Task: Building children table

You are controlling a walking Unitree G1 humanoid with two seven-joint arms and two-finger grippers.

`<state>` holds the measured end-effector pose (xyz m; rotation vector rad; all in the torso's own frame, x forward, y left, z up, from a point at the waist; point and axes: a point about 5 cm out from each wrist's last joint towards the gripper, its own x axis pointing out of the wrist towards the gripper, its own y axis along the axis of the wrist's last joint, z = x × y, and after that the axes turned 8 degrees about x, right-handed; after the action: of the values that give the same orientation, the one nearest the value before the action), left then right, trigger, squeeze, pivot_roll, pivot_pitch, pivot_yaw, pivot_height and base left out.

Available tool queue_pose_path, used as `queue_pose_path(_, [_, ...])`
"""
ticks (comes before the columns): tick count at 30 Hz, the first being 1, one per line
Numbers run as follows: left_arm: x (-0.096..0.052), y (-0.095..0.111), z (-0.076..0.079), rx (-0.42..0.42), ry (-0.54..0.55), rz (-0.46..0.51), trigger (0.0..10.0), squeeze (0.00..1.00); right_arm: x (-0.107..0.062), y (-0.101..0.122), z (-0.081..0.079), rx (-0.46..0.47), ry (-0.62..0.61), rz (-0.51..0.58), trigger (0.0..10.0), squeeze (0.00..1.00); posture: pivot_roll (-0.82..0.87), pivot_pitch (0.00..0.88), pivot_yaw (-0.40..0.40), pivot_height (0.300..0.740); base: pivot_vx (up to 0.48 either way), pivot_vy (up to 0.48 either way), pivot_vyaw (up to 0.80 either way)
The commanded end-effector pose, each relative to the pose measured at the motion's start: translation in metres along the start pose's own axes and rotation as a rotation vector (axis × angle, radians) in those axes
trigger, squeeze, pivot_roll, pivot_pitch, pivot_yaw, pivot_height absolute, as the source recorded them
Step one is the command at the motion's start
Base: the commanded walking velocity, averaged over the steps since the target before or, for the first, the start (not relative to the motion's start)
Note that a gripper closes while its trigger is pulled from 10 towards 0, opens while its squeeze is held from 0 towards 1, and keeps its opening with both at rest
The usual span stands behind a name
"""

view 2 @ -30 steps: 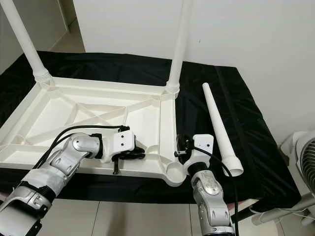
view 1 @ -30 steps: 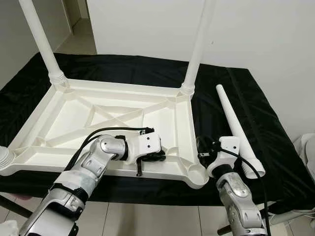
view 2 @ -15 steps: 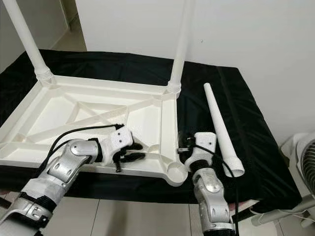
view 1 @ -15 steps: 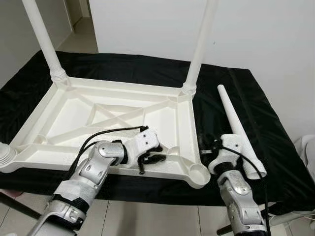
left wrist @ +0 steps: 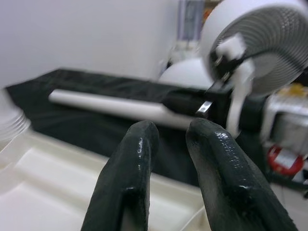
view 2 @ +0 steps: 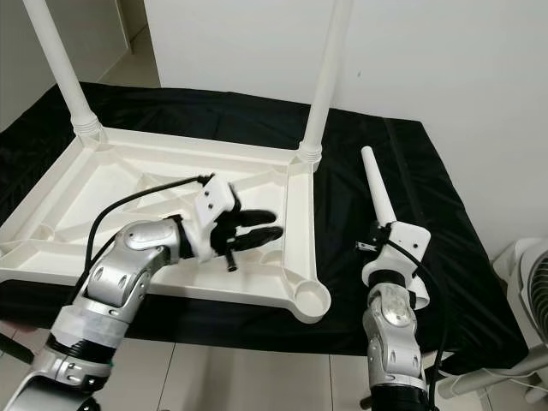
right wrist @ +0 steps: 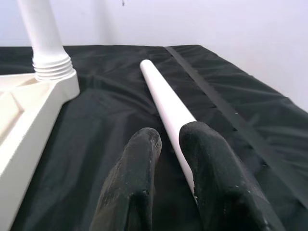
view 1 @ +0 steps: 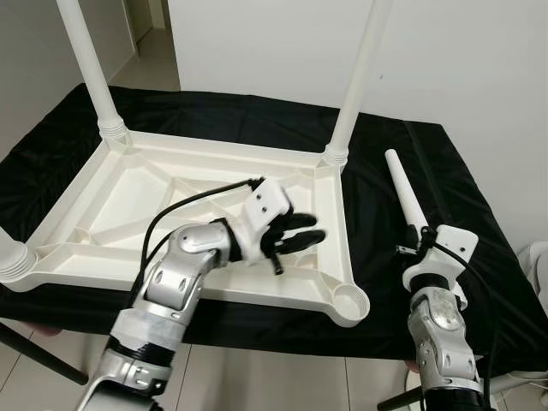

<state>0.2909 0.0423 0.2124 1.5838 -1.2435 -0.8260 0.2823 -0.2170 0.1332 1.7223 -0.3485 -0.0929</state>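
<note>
The white table top (view 1: 334,214) lies upside down on a black cloth. Upright legs stand in its far left corner (view 1: 90,64) and far right corner (view 1: 360,73), and the near left corner holds a threaded leg end (view 1: 10,261). The near right socket (view 1: 349,301) is an open cup. A loose white leg (view 1: 404,193) lies on the cloth to the right. My left gripper (view 1: 306,231) hovers open above the top's inner panel, pointing right. Beside the loose leg's (right wrist: 166,98) thick end, my right gripper (right wrist: 171,139) is open and holds nothing.
The black cloth (view 1: 402,141) covers the whole work surface up to a white wall behind. A white fan (view 2: 535,282) stands on the floor at the right. Tiled floor (view 1: 257,385) shows below the near edge.
My left gripper has lifted off the top's near rim and swung up to point right. My right arm has moved from the near right socket over to the loose leg. The camera shifted.
</note>
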Motion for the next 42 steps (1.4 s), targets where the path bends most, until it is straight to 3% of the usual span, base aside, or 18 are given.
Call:
queue_pose_path(1, [0.0, 0.001, -0.01, -0.02, 0.23, -0.019, 10.0, 0.0, -0.002, -0.006, 0.008, -0.017, -0.032, -0.023, 10.0, 0.0, -0.08, 0.03, -0.07, 0.74, 0.0, 0.0, 0.0])
queue_pose_path(11, [0.005, 0.0, 0.003, -0.004, 0.293, -0.006, 10.0, 0.0, -0.002, -0.002, 0.025, -0.023, -0.082, -0.02, 10.0, 0.03, -0.08, 0.028, -0.072, 0.74, 0.0, 0.0, 0.0])
queue_pose_path(12, [0.006, 0.0, 0.005, -0.01, 0.292, -0.007, 10.0, 0.0, -0.003, -0.001, 0.027, -0.028, -0.086, -0.02, 10.0, 1.0, -0.08, 0.027, -0.076, 0.74, 0.0, 0.0, 0.0])
queue_pose_path(17, [0.007, 0.002, 0.01, -0.019, 0.297, -0.009, 10.0, 0.0, -0.009, 0.0, 0.031, -0.012, -0.043, -0.031, 10.0, 1.0, -0.08, 0.03, -0.084, 0.74, 0.0, 0.0, 0.0])
queue_pose_path(21, [0.013, 0.004, 0.017, -0.033, 0.31, 0.002, 10.0, 0.0, -0.025, 0.001, 0.034, 0.024, 0.102, -0.071, 10.0, 1.0, -0.09, 0.03, -0.088, 0.74, 0.0, 0.0, 0.0])
queue_pose_path(32, [0.014, 0.003, 0.021, -0.038, 0.295, 0.0, 10.0, 0.0, -0.033, -0.004, 0.049, -0.071, 0.103, -0.109, 10.0, 1.0, -0.1, 0.029, -0.088, 0.74, 0.0, 0.0, 0.0])
queue_pose_path(33, [0.014, 0.003, 0.021, -0.037, 0.294, -0.001, 10.0, 0.0, -0.033, -0.005, 0.054, -0.087, 0.098, -0.121, 10.0, 0.8, -0.1, 0.028, -0.087, 0.74, 0.0, 0.0, 0.0])
queue_pose_path(34, [0.014, 0.003, 0.021, -0.04, 0.292, -0.003, 10.0, 0.0, -0.034, -0.006, 0.057, -0.093, 0.095, -0.13, 10.0, 0.2, -0.1, 0.028, -0.088, 0.74, 0.0, 0.0, 0.0])
queue_pose_path(35, [0.014, 0.003, 0.022, -0.041, 0.29, -0.005, 10.0, 0.0, -0.034, -0.009, 0.059, -0.093, 0.097, -0.144, 10.0, 0.0, -0.1, 0.027, -0.087, 0.74, 0.0, 0.0, 0.0])
queue_pose_path(42, [0.017, 0.001, 0.029, -0.027, 0.265, -0.028, 10.0, 0.0, -0.03, -0.019, 0.06, -0.093, 0.127, -0.194, 10.0, 0.0, -0.1, 0.02, -0.082, 0.74, 0.0, 0.0, 0.0])
